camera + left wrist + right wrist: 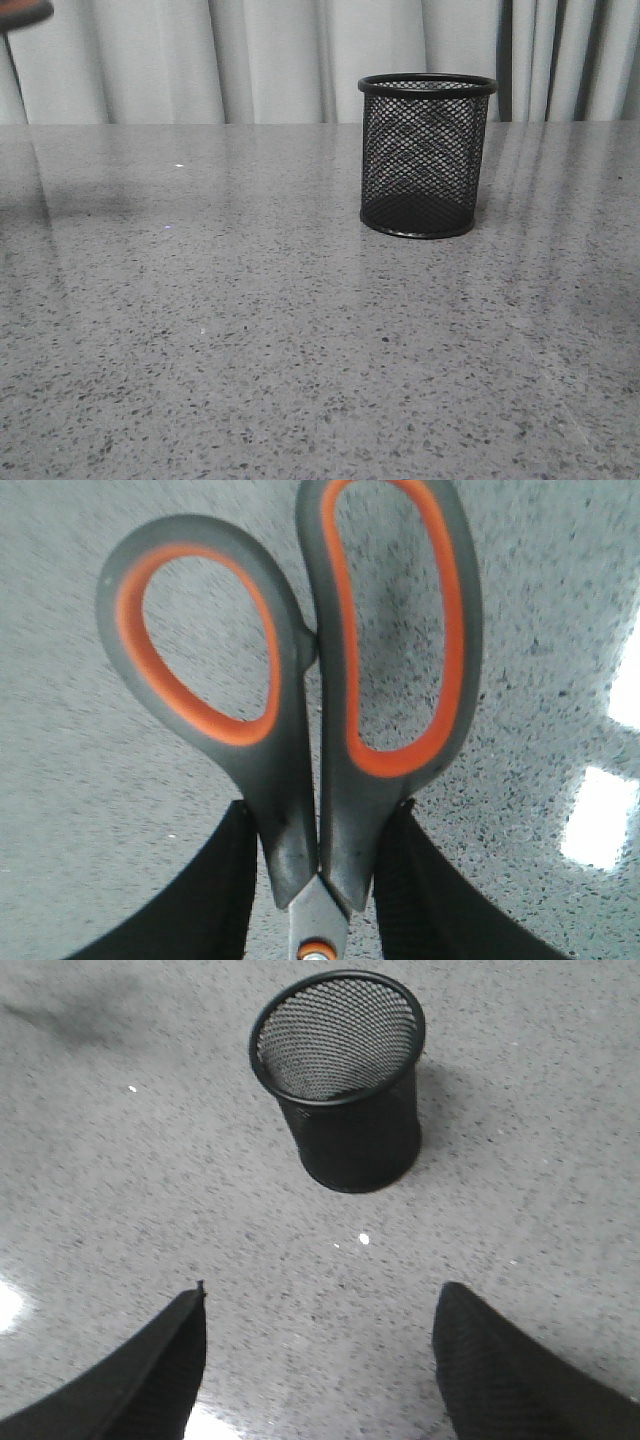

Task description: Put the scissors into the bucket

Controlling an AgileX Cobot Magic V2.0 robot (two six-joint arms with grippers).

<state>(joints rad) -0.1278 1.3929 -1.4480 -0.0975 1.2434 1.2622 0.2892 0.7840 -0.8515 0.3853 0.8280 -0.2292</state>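
The scissors, dark grey handles edged in orange, fill the left wrist view with the handles pointing away from the wrist. My left gripper is shut on them just above the orange pivot screw and holds them over the table; the blades are out of view. A sliver of their handle shows at the front view's top left corner. The bucket, a black wire-mesh cup, stands upright and empty right of centre. It also shows in the right wrist view. My right gripper is open and empty, short of the bucket.
The grey speckled tabletop spreads all round the bucket. Pale curtains hang behind the table's far edge. A blurred shadow lies on the table at the left.
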